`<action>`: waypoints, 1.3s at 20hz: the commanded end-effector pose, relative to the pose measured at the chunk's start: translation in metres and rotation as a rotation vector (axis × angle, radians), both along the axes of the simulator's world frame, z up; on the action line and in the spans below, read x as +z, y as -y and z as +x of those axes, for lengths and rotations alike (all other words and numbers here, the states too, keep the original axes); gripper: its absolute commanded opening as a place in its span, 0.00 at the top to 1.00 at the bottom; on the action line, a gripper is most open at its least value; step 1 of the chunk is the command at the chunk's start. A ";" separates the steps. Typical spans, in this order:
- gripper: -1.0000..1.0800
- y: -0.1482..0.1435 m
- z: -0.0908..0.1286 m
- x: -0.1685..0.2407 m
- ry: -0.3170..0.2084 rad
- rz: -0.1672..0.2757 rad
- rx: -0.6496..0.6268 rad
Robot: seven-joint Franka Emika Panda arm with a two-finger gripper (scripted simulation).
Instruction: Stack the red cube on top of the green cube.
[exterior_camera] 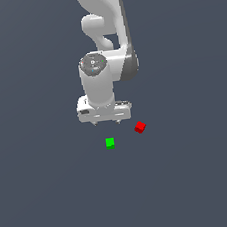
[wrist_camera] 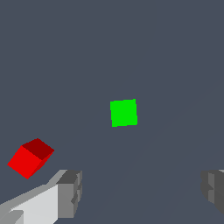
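The red cube (exterior_camera: 140, 127) lies on the dark grey floor, turned at an angle, to the exterior view's right of the green cube (exterior_camera: 110, 143). The two cubes are apart. My gripper (exterior_camera: 106, 122) hangs above the floor, just behind the cubes in the exterior view, open and empty. In the wrist view the green cube (wrist_camera: 124, 113) sits near the middle, the red cube (wrist_camera: 29, 158) lies off to one side by one grey fingertip (wrist_camera: 70, 192), and the gripper (wrist_camera: 142, 192) holds nothing between its wide-apart fingers.
The white arm (exterior_camera: 104, 46) rises behind the gripper. The floor (exterior_camera: 195, 186) is plain dark grey, with no other objects in view.
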State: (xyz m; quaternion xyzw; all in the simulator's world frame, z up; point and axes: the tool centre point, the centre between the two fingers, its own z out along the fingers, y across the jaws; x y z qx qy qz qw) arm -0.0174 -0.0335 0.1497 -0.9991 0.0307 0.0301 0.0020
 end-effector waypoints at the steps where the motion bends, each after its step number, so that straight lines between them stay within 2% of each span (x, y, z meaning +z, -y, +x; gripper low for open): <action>1: 0.04 0.000 0.000 0.000 0.000 0.000 0.000; 13: 0.04 -0.016 -0.010 -0.008 0.006 -0.003 -0.073; 26: 0.04 -0.069 -0.031 -0.034 0.025 -0.011 -0.292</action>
